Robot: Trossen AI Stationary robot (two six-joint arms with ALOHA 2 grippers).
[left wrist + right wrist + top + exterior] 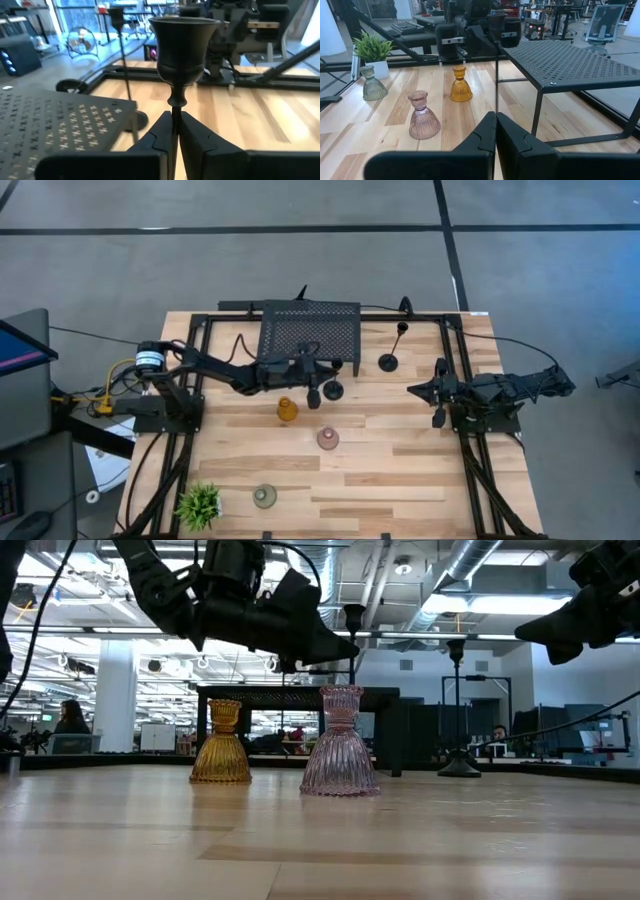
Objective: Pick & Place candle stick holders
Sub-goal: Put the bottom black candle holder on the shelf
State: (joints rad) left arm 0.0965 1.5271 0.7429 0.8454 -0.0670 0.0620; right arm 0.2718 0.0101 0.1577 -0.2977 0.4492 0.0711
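Observation:
My left gripper (318, 390) is shut on a tall thin black holder (182, 45) just in front of the black mesh stand (310, 330). The other tall black holder (390, 358) stands on its round base to the stand's right. The amber holder (287, 409), the pink holder (328, 439) and the grey-green holder (264, 497) stand upright on the wooden table (400, 470). My right gripper (412, 390) is shut and empty above the table's right side, pointing left. My left gripper pinches the tall black holder's thin stem (173, 111) between its two fingers, a little below the cup (353, 615). The fingers come level from the table's left, across the stem. The holder stands upright. I cannot tell whether its round base (333, 390) rests on the table.
A small spiky green plant (200, 505) in a white pot stands at the near left corner. Black frame rails (462, 370) run along the table's left, right and far sides. Bare wood lies at the near right.

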